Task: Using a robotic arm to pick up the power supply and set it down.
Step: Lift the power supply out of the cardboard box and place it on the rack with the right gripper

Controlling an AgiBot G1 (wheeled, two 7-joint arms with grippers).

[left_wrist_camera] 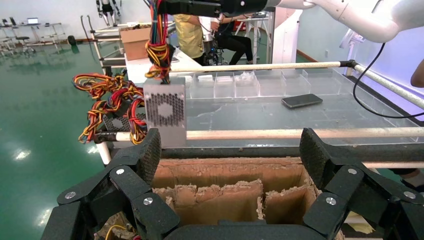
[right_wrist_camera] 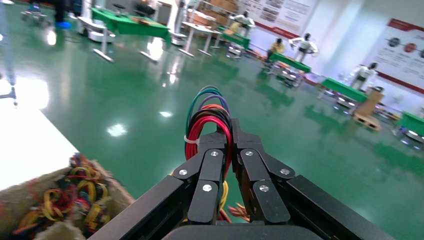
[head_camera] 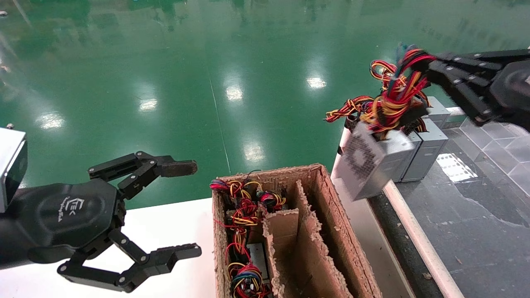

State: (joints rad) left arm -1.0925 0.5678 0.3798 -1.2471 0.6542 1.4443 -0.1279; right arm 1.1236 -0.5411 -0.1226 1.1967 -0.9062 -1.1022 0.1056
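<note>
The right black two-finger gripper (head_camera: 430,68), clenched on the looped wire bundle (head_camera: 395,97), dangles the grey sheet-metal power supply (head_camera: 372,161) tilted below it, between the cardboard box (head_camera: 331,207) and the grey conveyor surface (head_camera: 468,215), while the left gripper (head_camera: 188,209) hangs released beside the box.

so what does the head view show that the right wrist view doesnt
Of the two, only the head view shows the grey power supply hanging in the air by its wires, the other supplies behind it, and the open left gripper. Only the right wrist view shows the factory hall with green tables. Both show the right gripper shut on the wire bundle and the cardboard box.
</note>
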